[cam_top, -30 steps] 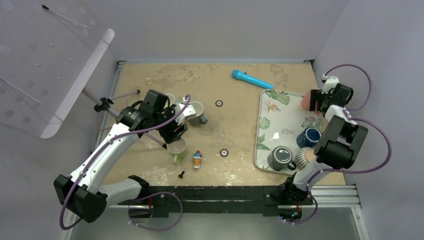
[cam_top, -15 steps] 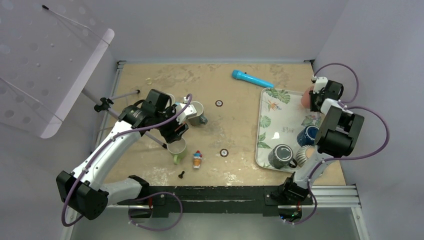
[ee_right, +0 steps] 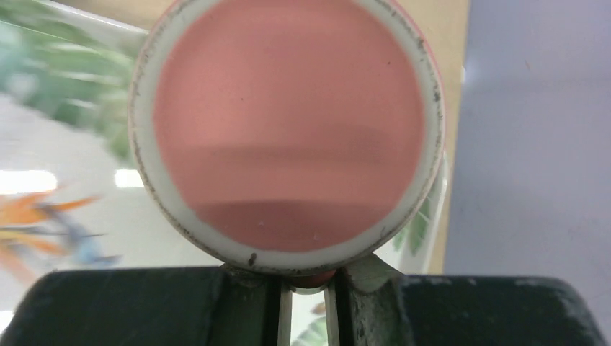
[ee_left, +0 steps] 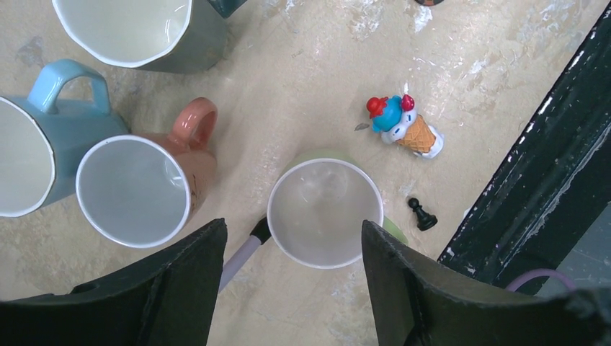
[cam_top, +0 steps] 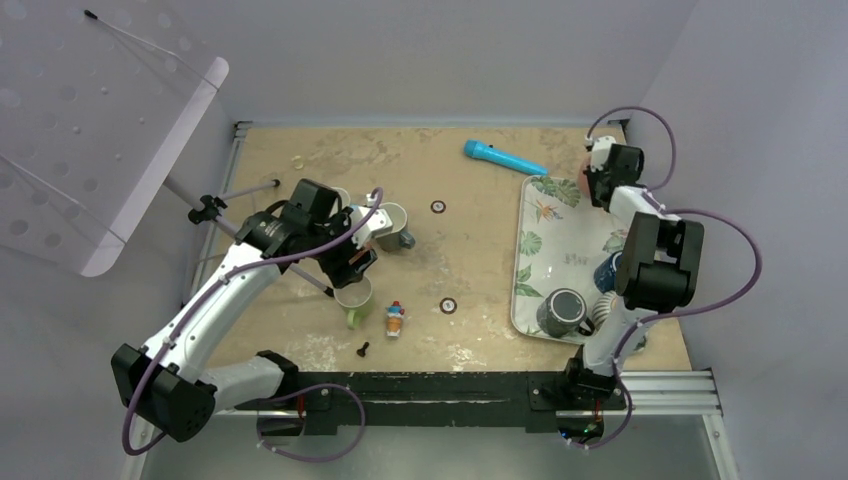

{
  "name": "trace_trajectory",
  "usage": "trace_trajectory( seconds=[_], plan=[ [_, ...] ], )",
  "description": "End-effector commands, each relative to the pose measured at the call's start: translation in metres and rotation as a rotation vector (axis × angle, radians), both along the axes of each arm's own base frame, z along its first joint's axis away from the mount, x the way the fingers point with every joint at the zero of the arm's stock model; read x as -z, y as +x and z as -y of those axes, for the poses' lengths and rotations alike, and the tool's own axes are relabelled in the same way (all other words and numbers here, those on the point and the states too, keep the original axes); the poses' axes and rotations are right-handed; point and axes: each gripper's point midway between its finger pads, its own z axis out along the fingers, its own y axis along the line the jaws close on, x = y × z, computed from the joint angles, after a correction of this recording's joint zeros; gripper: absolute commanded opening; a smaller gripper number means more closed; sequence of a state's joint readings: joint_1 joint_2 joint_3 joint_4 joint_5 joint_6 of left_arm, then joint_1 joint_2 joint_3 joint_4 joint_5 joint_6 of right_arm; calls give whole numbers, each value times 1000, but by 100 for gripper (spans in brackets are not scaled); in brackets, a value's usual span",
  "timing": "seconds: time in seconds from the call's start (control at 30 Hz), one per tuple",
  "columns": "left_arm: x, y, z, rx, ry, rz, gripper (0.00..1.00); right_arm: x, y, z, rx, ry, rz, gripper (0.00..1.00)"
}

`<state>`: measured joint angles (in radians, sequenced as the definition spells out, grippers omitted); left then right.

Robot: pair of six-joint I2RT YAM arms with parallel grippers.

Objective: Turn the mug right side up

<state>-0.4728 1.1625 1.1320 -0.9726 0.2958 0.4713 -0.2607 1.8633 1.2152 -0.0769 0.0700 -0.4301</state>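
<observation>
My left gripper (ee_left: 292, 231) hangs over a cluster of mugs on the left half of the table (cam_top: 470, 260), its fingers spread wide and holding nothing. Farthest left under it is a light blue mug (ee_left: 43, 144) standing mouth up. Just beside that, a peach mug (ee_left: 137, 187) stands mouth up, and its handle points towards a grey-green mug (ee_left: 144, 29) at the far edge of my wrist view. Straight below the gap between my fingers stands a green mug (ee_left: 324, 213), mouth up and empty. To its right lie a small ice-cream toy (ee_left: 403, 126) on its side and, nearer the table's edge, a black chess pawn (ee_left: 421, 215), both apart from the green mug.

Moving right across the table, a blue marker (cam_top: 503, 158) lies near the far edge, just beside the corner of a leaf-printed tray (cam_top: 555, 225). A dark grey mug (cam_top: 563, 312) sits on the tray's near end, with a blue mug (cam_top: 608, 270) beside it, partly hidden by my right arm.

My right gripper (ee_right: 308, 277) is at the tray's far right corner, pressed almost together and pinching the pink mug (ee_right: 288, 130). The mug is held above the tray's edge. Its round end, pink with a pale ring around it, faces my wrist camera; I cannot tell which way its mouth points.
</observation>
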Motion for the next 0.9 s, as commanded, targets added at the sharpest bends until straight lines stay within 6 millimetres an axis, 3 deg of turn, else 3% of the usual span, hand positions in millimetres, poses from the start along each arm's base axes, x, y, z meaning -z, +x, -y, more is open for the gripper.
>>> trace_trajectory(
  seconds=[0.0, 0.13, 0.27, 0.37, 0.47, 0.53, 0.63, 0.87],
  plan=[
    [-25, -5, 8, 22, -83, 44, 75, -165, 43, -52, -53, -2, 436, 0],
    [-58, -18, 23, 60, -198, 33, 83, -244, 27, -125, -176, 135, 621, 0],
    [-110, -31, 41, 84, -372, 24, 88, -291, -8, -224, -372, 308, 710, 0],
    [-156, -40, 48, 108, -508, 32, 90, -322, -53, -298, -588, 523, 763, 0],
    [-204, -44, 51, 106, -617, 81, 92, -358, -111, -355, -793, 776, 833, 0],
    [-230, -44, 52, 88, -675, 120, 94, -388, -149, -378, -889, 922, 870, 0],
    [-268, -44, 58, 75, -778, 154, 95, -423, -192, -394, -978, 1082, 932, 0],
    [-335, -67, 75, 182, -982, 83, 93, -454, -256, -427, -1177, 1313, 911, 0]
  ],
)
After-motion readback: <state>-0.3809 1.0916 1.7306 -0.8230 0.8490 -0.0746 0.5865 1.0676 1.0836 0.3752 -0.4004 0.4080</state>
